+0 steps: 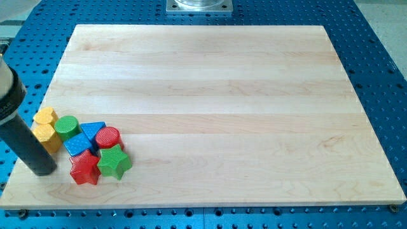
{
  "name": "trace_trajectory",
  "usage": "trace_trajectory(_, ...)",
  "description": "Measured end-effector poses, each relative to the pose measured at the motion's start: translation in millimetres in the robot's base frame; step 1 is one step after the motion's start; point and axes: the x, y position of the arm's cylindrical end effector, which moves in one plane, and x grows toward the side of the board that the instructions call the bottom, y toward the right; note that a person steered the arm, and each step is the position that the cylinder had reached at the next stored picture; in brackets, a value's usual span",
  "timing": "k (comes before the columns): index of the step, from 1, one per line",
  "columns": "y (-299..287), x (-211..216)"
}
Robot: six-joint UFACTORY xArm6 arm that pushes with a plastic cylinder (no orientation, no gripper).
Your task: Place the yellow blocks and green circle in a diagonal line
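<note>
Pale wooden board (210, 95) with faint lengthwise grain, lit evenly, no hard shadows. Laid on a blue perforated table (375, 70), rows of small holes showing past the left, right and bottom edges. Beyond the top edge, at its middle, a grey metal mounting plate (199, 6).

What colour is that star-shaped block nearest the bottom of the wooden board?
Red: the red star block, seen in the camera view, beside a green star block.
</note>
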Motion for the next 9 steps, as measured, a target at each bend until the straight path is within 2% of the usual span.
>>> trace_trajectory(3,-6.4,0.0)
trace_trajectory(5,-30.0,-14.9)
trace_trajectory(7,-4.7,-58.5)
trace_trajectory(9,24.7,-81.6)
